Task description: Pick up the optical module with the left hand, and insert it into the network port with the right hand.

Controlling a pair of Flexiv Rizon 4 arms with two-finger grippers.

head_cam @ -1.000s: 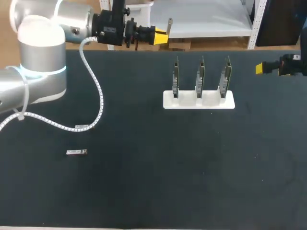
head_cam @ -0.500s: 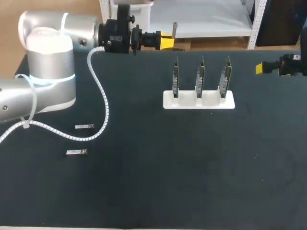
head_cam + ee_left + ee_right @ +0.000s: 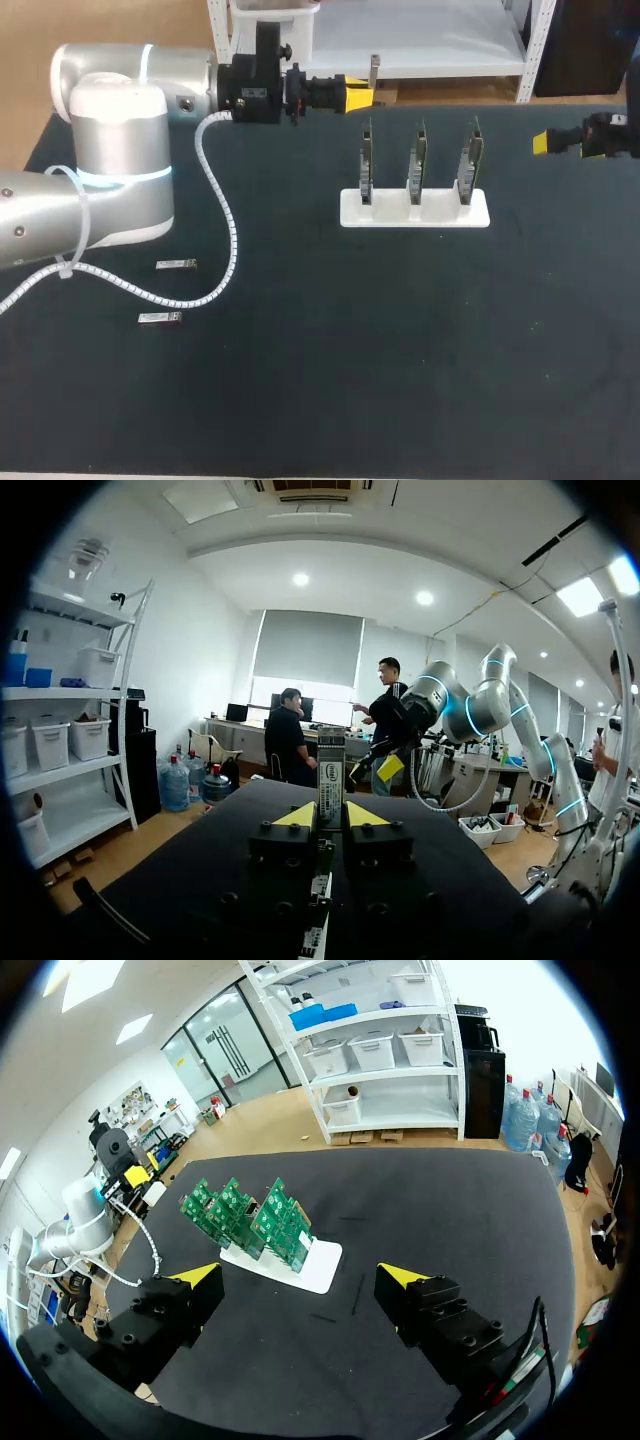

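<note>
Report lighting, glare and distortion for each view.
Head view: even light; the black table hides shadows. Left wrist view: ceiling lights flare, yet the optical module between the left fingers is plainly lit. Right wrist view: the fisheye bows the table's far edge; the green boards are evenly lit.

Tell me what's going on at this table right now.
The left gripper is shut on a slim silver optical module, holding it upright at the far edge of the black table. It is beside the white stand that carries three green circuit boards. The right gripper hangs open and empty at the far right edge. Two more silver modules lie flat near the left arm. Nothing is inserted yet.
</note>
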